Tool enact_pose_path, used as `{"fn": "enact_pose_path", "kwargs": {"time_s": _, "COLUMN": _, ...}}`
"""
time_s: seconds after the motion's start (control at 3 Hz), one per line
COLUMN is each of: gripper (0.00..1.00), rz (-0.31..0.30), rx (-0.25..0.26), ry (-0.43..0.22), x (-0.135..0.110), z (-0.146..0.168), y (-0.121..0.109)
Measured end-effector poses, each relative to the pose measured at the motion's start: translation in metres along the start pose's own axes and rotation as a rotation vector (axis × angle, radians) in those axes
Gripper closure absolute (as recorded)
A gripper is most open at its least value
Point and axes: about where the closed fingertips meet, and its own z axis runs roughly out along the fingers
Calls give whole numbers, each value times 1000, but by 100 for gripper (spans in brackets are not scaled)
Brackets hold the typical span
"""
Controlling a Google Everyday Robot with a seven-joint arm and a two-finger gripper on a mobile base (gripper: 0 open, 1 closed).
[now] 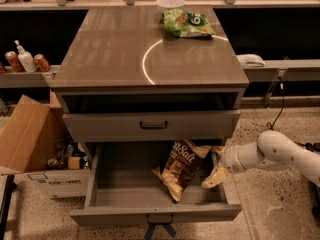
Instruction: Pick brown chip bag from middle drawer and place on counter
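The hand point(215, 178) hangs just right of the brown chip bag point(181, 168); its grip is open. The reach seems underway; next it must clasp the bag.

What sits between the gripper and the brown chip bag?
Nothing: the camera view shows only bare middle drawer floor between the gripper, at the drawer's right side, and the brown chip bag.

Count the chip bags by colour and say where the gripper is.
brown chip bag, in the middle drawer: 1
green chip bag, on the counter: 1
Total: 2
The gripper is in the middle drawer, right of the brown chip bag.
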Motion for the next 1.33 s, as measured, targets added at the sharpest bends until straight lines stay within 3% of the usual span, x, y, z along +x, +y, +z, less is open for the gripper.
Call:
{"fn": "enact_pose_path", "kwargs": {"time_s": 0.67, "gripper": 0, "rz": -16, "rx": 44, "ry": -69, "x": -27, "z": 29, "y": -22}}
{"fn": "enact_pose_path", "kwargs": {"time_s": 1.33, "gripper": 42, "rz": -5, "rx": 35, "ry": -144, "x": -37, "z": 62, "y": -23}}
